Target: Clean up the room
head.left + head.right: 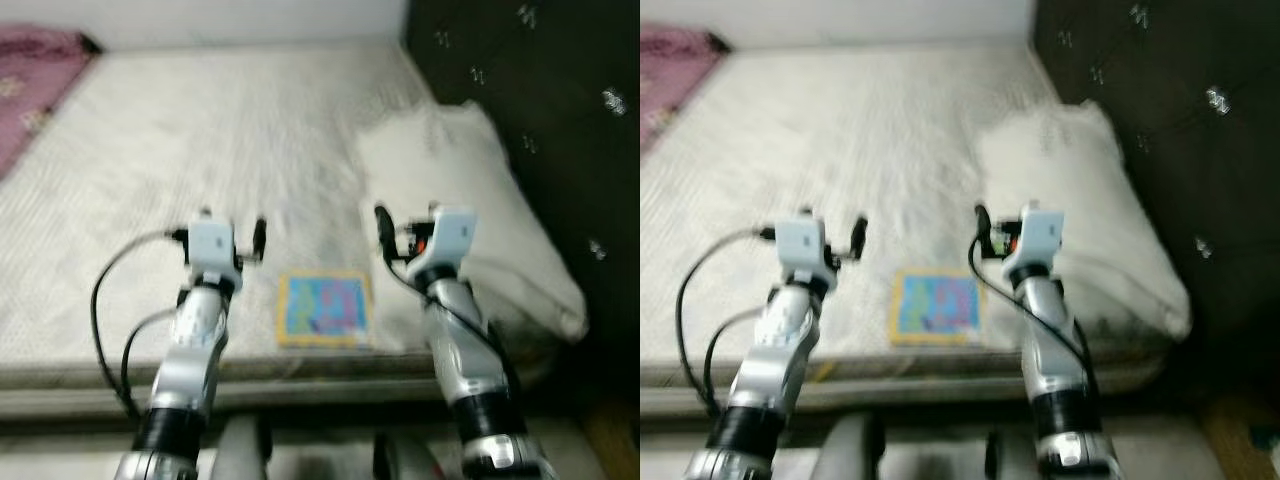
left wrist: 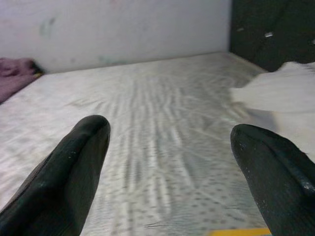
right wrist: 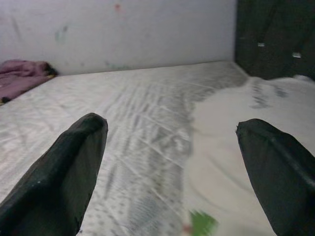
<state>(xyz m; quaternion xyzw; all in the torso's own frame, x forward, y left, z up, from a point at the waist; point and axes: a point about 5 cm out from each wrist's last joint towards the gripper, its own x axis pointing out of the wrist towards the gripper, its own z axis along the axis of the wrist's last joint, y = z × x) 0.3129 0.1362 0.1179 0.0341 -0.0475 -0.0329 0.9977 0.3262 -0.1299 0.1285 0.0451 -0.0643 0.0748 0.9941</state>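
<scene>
Both grippers, left (image 1: 232, 240) and right (image 1: 405, 232), hover with fingers spread over the bed (image 1: 150, 150); next, probably grab the book (image 1: 324, 309).

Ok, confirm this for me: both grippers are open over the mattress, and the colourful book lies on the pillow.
Not quite. The colourful book lies on the bare mattress near its front edge, between the two arms; the pillow is off to its right, as the left eye view shows. The rest holds: the left gripper and right gripper are both open over the mattress.
</scene>
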